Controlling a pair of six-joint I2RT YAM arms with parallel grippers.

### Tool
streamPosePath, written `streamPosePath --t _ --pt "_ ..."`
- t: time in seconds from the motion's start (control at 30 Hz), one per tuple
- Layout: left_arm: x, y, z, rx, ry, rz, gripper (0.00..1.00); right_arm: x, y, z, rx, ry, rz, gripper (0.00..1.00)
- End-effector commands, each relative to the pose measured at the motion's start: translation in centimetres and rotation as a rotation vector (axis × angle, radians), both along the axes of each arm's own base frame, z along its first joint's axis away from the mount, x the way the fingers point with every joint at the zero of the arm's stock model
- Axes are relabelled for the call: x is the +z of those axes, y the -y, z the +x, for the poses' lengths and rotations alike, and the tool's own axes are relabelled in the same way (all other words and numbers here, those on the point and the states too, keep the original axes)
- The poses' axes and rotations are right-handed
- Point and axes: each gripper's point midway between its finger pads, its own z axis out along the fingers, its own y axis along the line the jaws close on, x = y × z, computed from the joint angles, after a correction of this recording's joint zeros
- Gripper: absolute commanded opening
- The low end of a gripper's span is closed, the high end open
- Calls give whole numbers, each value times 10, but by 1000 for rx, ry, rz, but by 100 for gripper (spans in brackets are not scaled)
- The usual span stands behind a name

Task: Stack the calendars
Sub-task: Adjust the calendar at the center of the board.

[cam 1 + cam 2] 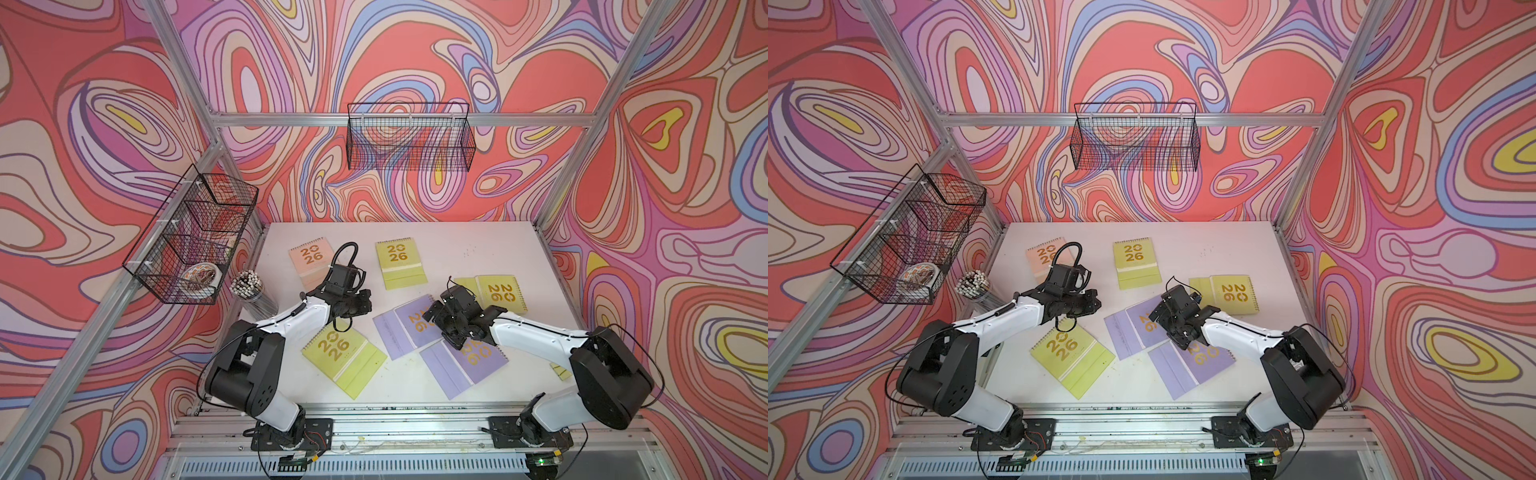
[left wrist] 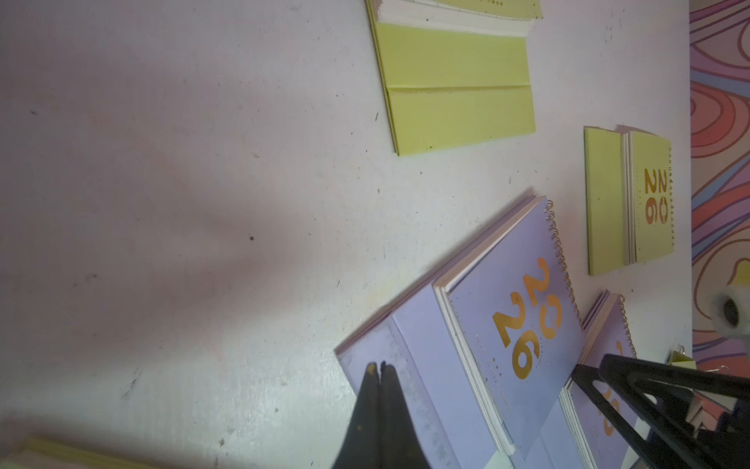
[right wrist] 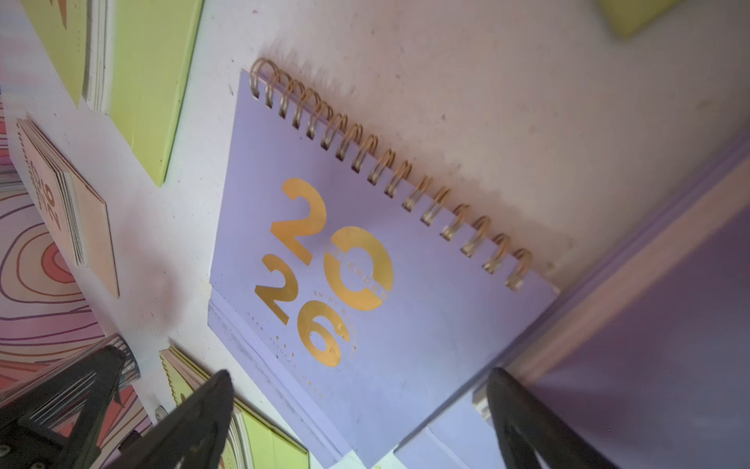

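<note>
Table [image 1: 465, 245], white, 6 calendars lying flat and face up, plus another lime one at the front right, mostly hidden by the right arm, 0 stacked
1: peach calendar [image 1: 311, 259], back-left corner
2: back lime calendar [image 1: 400, 264], middle of the back edge
3: right lime calendar [image 1: 500, 293], midway along the right edge
4: front lime calendar [image 1: 343, 357], front-left quarter
5: centre lavender calendar [image 1: 409, 326], table centre
6: front lavender calendar [image 1: 465, 361], front-right quarter, close against item 5; whether the 2 overlap cannot be told
Left gripper [image 2: 377, 367]: fingers clenched together on nothing, above bare table between items 1 and 4
Right gripper [image 3: 359, 381]: fingers spread wide and empty, poised low where items 5 and 6 meet
Step in hand, by judgement: the 1st pick, a lavender calendar being the likely object of the right arm
Next move calls for: lowering the spread fingers to a free edge, working 1 finger under the flat cover, closing, lifting clear, then laying it square on its lavender twin; thin stock flush to the table makes the pinch the hard part
</note>
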Motion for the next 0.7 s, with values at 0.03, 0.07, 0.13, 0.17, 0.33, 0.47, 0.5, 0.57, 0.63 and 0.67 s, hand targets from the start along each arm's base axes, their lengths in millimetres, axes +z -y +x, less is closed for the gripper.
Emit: streamPosePath --t 0.03,0.07,0.13,0.17,0.33,0.47,0.5,0.57,0.63,0.67 --pt "-1 14 5 -16 -41 -35 0 1 -15 6 -12 -6 53 98" --pt "-4 15 5 -18 -51 -34 0 0 -17 6 -13 -11 56 99" --pt "-8 18 6 -24 -68 -37 0 -2 -20 7 -11 -16 63 99" --pt "-11 19 6 -27 -77 -39 0 -4 -22 7 -12 -23 66 98" --pt "-22 25 7 -37 -121 -49 0 -10 -27 8 -14 -35 77 99" --pt "-32 28 7 -43 -153 -50 0 -12 -30 11 -5 -31 72 98" --pt "-35 29 7 -45 -164 -52 0 -12 -31 13 5 -25 65 98" --pt "-40 31 8 -49 -181 -53 0 -15 -33 17 32 -22 48 98" --pt "-44 33 9 -52 -198 -52 0 -15 -37 21 63 -19 26 99" --pt "-47 33 9 -53 -206 -49 0 -16 -38 22 76 -19 19 99"
